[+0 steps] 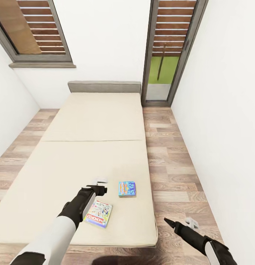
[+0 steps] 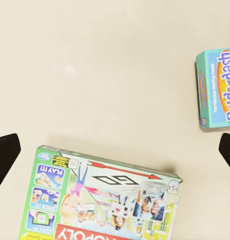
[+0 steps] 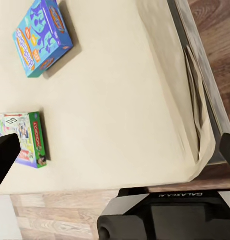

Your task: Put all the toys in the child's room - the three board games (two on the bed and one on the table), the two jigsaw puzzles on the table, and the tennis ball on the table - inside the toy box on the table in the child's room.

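- Bed (image 1: 87, 121): plain beige, grey headboard (image 1: 104, 87).
- Blue game box (image 1: 126, 188): orange print.
- Monopoly box (image 1: 99, 214): white, green edge, red band.
- Floor (image 1: 171, 162): brown-grey planks.

I count two board games on one bed (image 1: 94, 147): one Monopoly box (image 1: 99, 214) and one blue Balderdash box (image 1: 126, 188). I count one grey headboard (image 1: 104, 87). I see two window openings with slatted shutters, one wide window (image 1: 39, 29) and one tall window (image 1: 171, 48). Two grippers are in view, the left gripper (image 1: 101, 180) and the right gripper (image 1: 178, 222).
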`<state>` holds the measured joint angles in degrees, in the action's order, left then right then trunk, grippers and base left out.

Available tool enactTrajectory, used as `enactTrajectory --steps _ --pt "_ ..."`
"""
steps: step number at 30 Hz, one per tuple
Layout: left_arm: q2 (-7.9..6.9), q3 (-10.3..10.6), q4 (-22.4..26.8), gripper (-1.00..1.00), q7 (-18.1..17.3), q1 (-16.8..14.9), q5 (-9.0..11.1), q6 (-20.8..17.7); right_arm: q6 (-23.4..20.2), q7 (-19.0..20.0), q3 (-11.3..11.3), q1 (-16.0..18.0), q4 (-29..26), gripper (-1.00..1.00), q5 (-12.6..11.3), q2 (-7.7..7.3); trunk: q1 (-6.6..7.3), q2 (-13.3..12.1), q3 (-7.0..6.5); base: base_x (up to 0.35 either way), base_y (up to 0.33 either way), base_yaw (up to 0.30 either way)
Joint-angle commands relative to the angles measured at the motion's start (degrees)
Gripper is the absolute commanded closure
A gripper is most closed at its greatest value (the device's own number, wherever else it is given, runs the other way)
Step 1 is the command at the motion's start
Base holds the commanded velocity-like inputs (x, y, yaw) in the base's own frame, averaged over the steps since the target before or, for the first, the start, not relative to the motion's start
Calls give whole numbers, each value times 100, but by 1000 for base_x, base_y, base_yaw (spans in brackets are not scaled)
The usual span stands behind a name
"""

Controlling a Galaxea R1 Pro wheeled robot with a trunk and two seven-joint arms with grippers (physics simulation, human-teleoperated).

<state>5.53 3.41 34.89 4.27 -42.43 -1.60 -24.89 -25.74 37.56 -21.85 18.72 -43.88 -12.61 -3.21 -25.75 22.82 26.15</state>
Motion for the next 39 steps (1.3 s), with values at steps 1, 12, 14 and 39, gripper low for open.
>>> enactTrajectory --steps 1,12,14,39 --pt "-1 19 9 -100 24 -2 -15 -32 -46 32 -19 12 -9 -100 -36 -1 -3 9 8 0 0 0" --pt "-23 15 16 -100 23 -2 -17 20 -33 64 4 26 -60 -100 -31 5 -3 9 11 0 0 0" --pt "-30 -1 26 -100 22 -2 -17 61 -40 65 9 26 -64 -100 -31 3 -3 9 18 0 0 0" --pt "-24 10 2 -100 34 -2 -24 373 -71 77 -23 22 -25 -100 -39 -42 -3 9 240 0 0 0"
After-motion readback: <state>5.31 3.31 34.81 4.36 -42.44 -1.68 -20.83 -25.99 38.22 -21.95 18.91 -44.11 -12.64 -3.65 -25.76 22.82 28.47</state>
